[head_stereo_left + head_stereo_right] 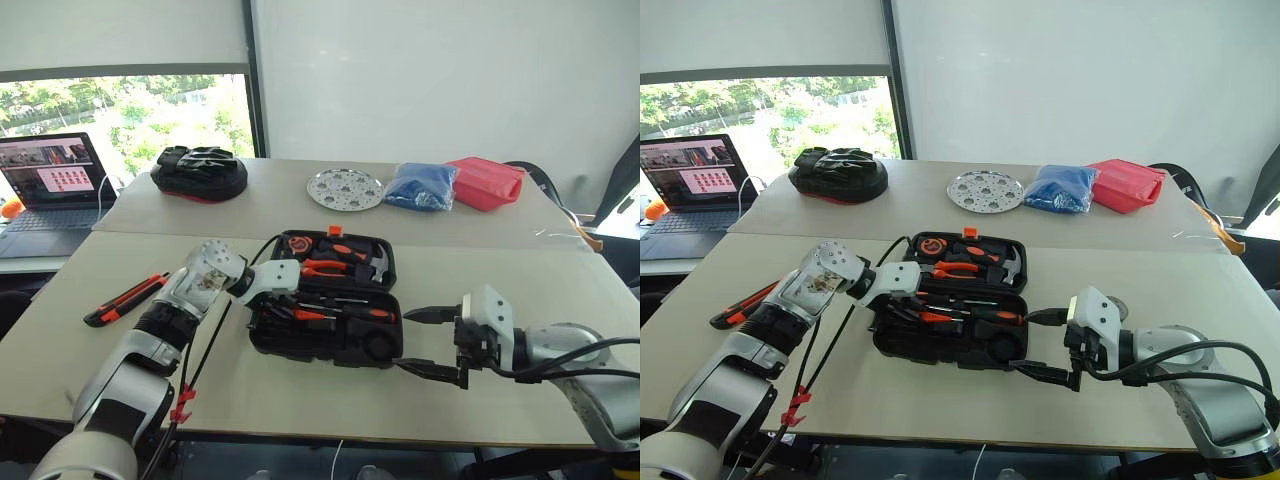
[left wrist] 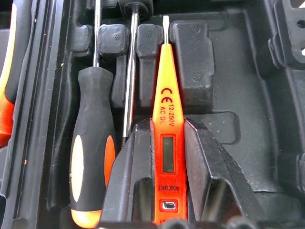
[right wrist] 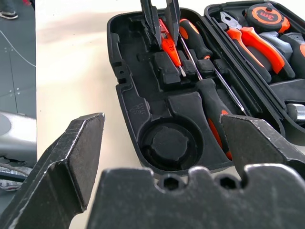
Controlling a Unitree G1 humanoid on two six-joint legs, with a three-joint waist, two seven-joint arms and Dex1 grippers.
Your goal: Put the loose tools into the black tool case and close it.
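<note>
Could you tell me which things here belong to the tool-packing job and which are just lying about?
Job:
- case, open
- tester pen, held in left gripper over the case
- two screwdrivers in the case
- utility knife on the table
- right gripper, open

Lying about:
- laptop
- black bag
- perforated disc
- blue bag
- red object

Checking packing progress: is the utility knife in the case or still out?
Out. The utility knife lies on the table to the left of the open tool case, apart from it.
</note>
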